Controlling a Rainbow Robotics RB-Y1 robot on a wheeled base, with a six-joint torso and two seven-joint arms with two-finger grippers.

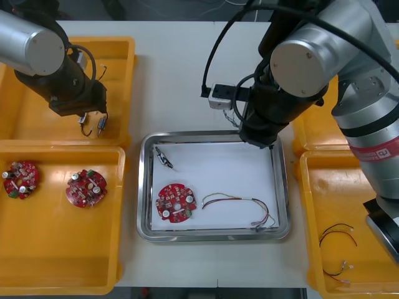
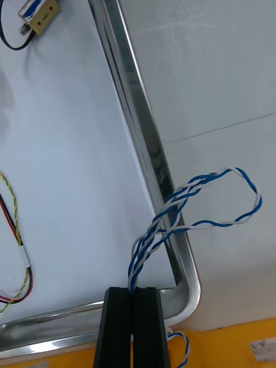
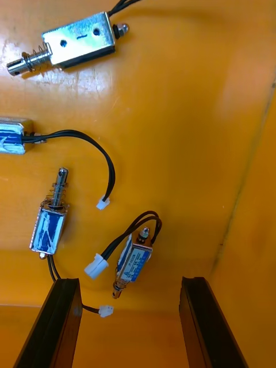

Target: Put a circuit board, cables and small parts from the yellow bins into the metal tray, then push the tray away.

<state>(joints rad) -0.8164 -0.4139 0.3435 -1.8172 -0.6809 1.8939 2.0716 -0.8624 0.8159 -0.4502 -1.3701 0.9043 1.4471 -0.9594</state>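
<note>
Here we see the right gripper [image 2: 133, 290] pinched shut on the twisted blue and white cable [image 2: 195, 201], its loop crossing the upper-right rim of the metal tray [image 1: 285, 187], with bare white table beside it. The left gripper [image 3: 129, 282] hangs open over small metal parts [image 3: 131, 261] in the upper-left yellow bin [image 1: 121, 68].

Left arm [image 1: 34, 43] is over the table's [image 1: 177, 75] far left corner, wrist pointing down. Left gripper [image 1: 90, 115] is low, fingers [image 3: 57, 316] spread wide, nothing held. Right arm [image 1: 349, 68] bends in from the right edge, elbow high. Right gripper [image 1: 265, 140] is down just right of table centre, fingers [image 2: 118, 328] pressed together, pinching a blue-white cable [image 2: 172, 213].
</note>
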